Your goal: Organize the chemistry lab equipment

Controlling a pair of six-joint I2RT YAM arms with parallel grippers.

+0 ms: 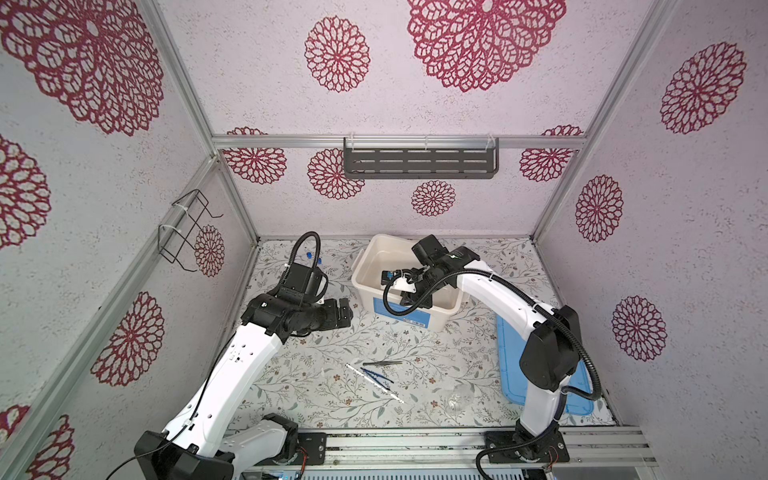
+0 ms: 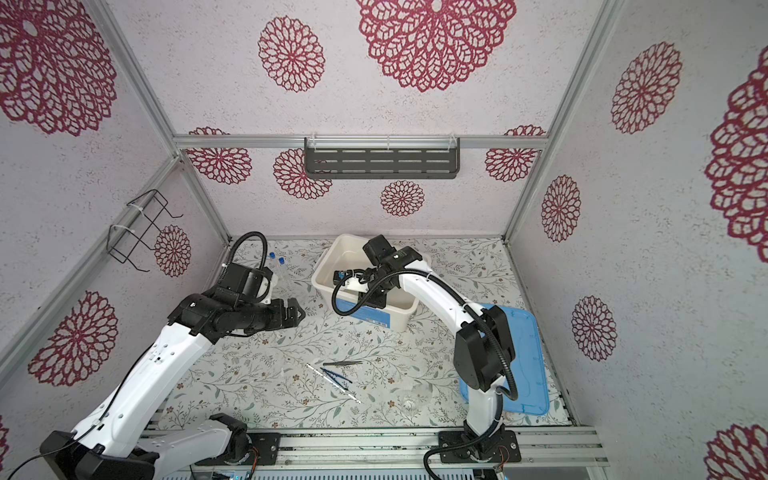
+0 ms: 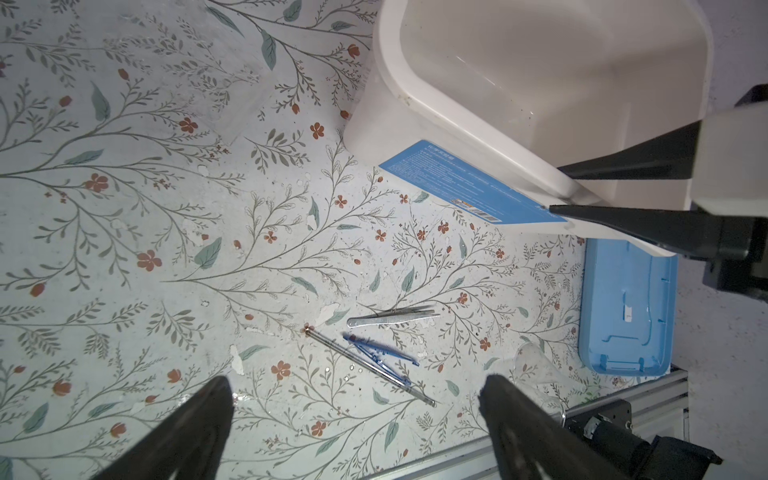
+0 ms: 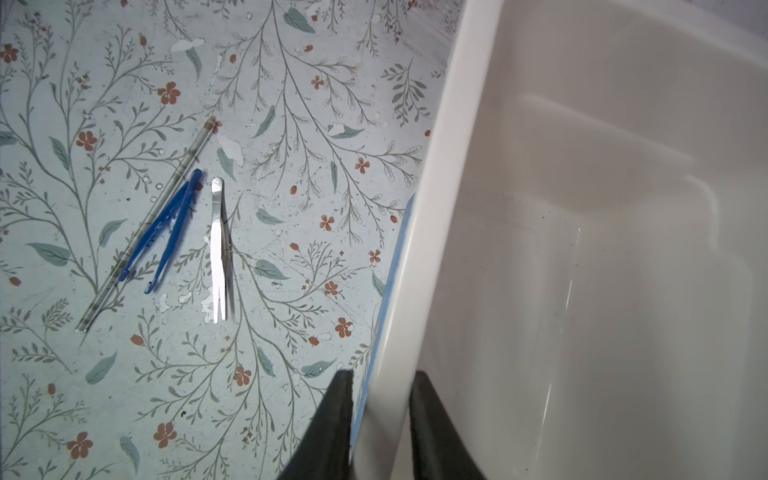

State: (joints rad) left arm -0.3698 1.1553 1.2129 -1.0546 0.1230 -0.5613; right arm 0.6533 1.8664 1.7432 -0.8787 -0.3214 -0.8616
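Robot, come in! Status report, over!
Left gripper open, empty. Right gripper shut on white tub wall. Dark metal tweezers, blue tweezers, thin white stick on table. Nothing blocking.

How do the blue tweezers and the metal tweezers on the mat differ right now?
The blue plastic tweezers have their arms splayed wide; the shiny grey metal tweezers have theirs nearly together. The blue pair lies slanted against the thin pale stick; the metal pair lies apart from it. The metal pair glints; the blue pair does not. Both lie flat on the floral table mat, outside the white plastic tub.
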